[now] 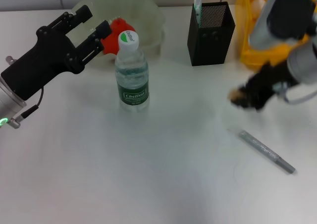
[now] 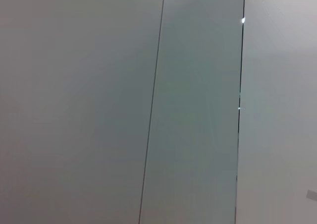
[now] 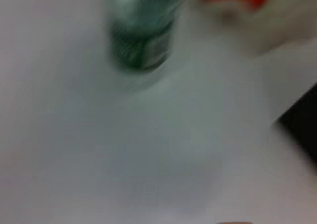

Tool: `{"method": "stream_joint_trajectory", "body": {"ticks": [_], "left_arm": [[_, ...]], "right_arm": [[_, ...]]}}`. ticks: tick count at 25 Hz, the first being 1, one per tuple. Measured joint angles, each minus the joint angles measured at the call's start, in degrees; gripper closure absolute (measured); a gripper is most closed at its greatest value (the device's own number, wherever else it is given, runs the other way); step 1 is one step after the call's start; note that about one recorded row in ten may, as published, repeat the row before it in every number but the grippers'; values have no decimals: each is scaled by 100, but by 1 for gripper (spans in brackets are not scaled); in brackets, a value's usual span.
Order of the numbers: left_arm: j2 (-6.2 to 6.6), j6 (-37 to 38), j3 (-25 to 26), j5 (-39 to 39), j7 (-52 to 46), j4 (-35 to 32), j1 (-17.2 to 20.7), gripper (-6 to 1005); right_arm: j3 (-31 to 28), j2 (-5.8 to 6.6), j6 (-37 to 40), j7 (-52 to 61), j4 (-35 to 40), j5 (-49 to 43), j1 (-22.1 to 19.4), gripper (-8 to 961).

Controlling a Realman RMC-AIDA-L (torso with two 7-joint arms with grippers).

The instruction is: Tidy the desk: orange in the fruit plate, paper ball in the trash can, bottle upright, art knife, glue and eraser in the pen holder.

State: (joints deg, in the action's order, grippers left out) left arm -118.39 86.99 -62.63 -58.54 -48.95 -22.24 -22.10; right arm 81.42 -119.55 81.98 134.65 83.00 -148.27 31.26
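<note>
Item 1: clear plastic water bottle with green label and white-green cap (image 1: 132, 70), upright on the white bench (image 1: 148, 184), just in front of the translucent pale-green fruit plate (image 1: 148, 16). Probably light, smooth and slippery; best gripped across the labelled waist.

Item 2: orange-red fruit (image 1: 116, 33), seemingly in the plate, partly hidden by the left claw (image 1: 91, 23). Round, firm, liable to roll.

Item 3: slim grey art knife (image 1: 267, 151), flat on the bench at the right, well apart from the black mesh pen holder (image 1: 210, 33). Stiff, thin and low-lying; take it mid-shaft, across its width. It remains to be stowed.

Item 4: the pen holder already holds 1 white-green stick (image 1: 197, 8), possibly the glue.

Item 5: yellow container (image 1: 262, 40) at the far right, partly hidden, presumably the trash can.

Left claw: fingers apart, empty, raised near the plate. Right claw (image 1: 252, 95): blurred, near the bench above the knife; it seems to be holding something.
</note>
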Motion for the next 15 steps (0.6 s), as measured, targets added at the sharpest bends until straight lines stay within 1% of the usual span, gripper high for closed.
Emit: {"method": "stream_joint_trajectory", "body": {"ticks": [1, 2, 3, 5, 8, 11, 15], "left_arm": [[0, 9, 8, 0, 0, 0, 6, 408], [0, 20, 19, 0, 0, 0, 14, 408], [-1, 27, 30, 0, 1, 0, 19, 408], [-8, 49, 59, 0, 22, 1, 28, 408], [-15, 87, 74, 0, 58, 7, 34, 408], [-16, 98, 78, 0, 64, 10, 36, 408], [-17, 100, 78, 0, 65, 10, 38, 408]], "right_arm": [[0, 0, 0, 0, 0, 0, 0, 690], [-19, 0, -246, 118, 14, 4, 13, 690], [-19, 0, -529, 223, 35, 9, 14, 690], [-20, 0, -1345, 522, 74, 52, 3, 690], [-25, 11, -2145, 777, 29, 112, 65, 690], [-158, 22, -2581, 1037, -281, 110, 354, 690], [-700, 31, -2621, 1131, -1260, 104, 1106, 690]]}}
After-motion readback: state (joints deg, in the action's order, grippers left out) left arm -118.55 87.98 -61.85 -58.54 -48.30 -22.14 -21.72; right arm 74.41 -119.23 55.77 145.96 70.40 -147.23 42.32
